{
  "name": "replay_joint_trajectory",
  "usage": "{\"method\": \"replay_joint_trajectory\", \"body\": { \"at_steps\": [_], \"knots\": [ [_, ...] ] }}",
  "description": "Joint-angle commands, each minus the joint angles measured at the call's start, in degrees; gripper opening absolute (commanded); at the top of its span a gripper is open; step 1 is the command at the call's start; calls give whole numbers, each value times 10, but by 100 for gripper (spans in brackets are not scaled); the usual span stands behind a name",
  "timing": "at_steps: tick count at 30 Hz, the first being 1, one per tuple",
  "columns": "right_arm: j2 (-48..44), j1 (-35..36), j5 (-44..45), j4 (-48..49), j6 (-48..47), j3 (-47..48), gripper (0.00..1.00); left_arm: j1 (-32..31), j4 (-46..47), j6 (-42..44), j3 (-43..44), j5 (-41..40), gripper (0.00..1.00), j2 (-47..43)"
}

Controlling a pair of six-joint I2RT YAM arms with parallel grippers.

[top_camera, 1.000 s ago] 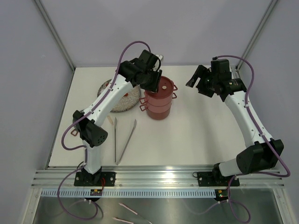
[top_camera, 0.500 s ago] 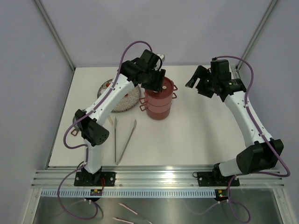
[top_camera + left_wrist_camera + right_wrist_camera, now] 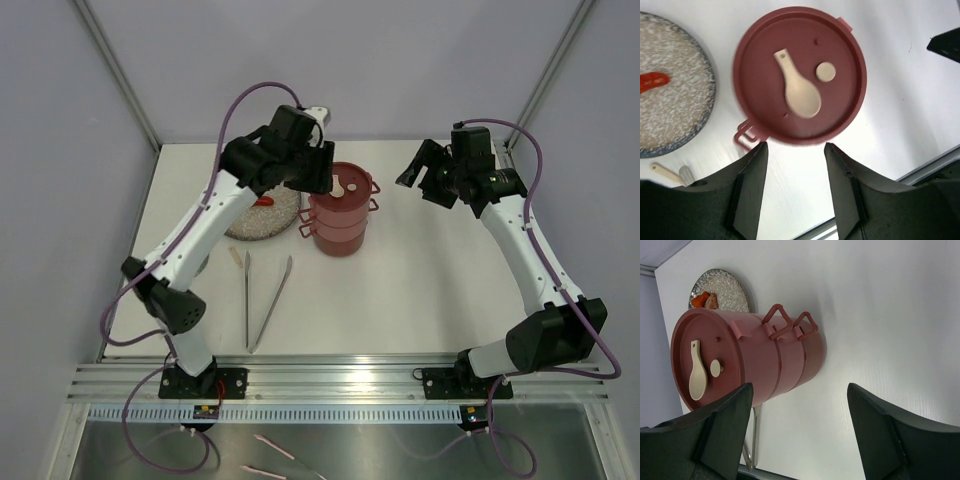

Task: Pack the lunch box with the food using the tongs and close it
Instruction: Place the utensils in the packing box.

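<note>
Left arm stretches back, its claw pointing down over the stacked, lidded lunch box beside the plate, fingers apart, empty. Right arm arches high, claw wide apart, empty. Tongs lie flat nearer the bases.

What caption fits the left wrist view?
Open left gripper hovers above the closed lunch box, beside a speckled plate holding one red piece.
</note>
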Motion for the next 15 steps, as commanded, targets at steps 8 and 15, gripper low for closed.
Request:
{"method": "replay_joint_trajectory", "body": {
  "at_steps": [8,15],
  "knots": [
    [-1,-3,-17,21,2,-1,83,143,71,-129,-375,-93,48,-239],
    [6,-3,-34,28,3,0,83,173,112,-212,-562,-135,52,-264]
  ]
}}
